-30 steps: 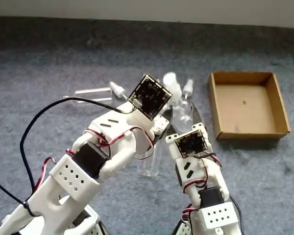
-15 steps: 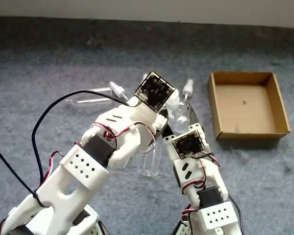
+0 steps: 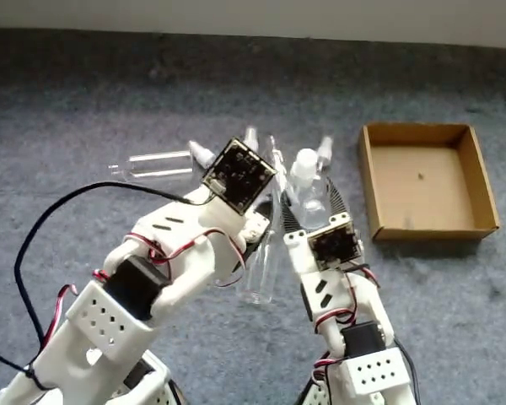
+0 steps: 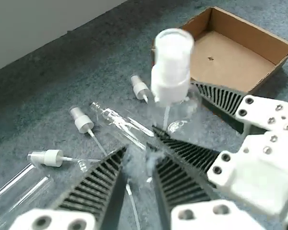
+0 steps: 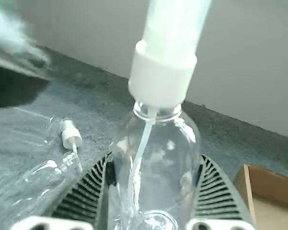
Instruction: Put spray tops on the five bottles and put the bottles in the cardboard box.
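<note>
Our right tool (image 5: 152, 196) clamps the clear bottle (image 5: 158, 143) at its belly, spray top (image 5: 162, 81) perched above; our left tool (image 4: 137, 184) stands shut beside. We judge it light, slick, stiff: hold mid-body, never the top

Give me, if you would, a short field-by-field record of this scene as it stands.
Right gripper: shut on an upright bottle
Spray top: sits on that bottle's neck; how tight cannot be told
Left gripper: shut, holding nothing, close beside the held bottle
Lying bottles: at least two on the carpet, one at, one at
Loose spray tops: four on the carpet
Cardboard box: no bottle inside yet
</note>
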{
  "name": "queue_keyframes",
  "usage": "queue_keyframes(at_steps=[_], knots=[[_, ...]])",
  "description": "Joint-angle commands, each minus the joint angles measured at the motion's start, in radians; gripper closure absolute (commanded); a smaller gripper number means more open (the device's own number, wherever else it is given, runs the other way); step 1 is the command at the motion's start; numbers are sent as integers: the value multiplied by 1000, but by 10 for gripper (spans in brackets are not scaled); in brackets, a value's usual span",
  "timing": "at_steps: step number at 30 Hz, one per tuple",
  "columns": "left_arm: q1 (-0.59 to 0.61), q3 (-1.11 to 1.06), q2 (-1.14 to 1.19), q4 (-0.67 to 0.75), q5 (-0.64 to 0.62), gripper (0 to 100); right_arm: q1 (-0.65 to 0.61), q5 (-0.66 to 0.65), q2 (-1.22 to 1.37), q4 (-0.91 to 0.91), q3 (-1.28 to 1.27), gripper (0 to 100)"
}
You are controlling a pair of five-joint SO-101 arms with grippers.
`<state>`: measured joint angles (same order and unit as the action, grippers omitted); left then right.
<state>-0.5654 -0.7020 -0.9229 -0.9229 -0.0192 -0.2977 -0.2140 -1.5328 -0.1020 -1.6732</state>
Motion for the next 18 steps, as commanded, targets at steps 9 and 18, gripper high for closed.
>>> queue_keyframes(at_steps=[9,18], knots=[[318,7,-119,-222,5,994,274,120,-21,-24,-70,886],[403,-10,-271,-382,5,994,302,115,-13,-414,237,886]])
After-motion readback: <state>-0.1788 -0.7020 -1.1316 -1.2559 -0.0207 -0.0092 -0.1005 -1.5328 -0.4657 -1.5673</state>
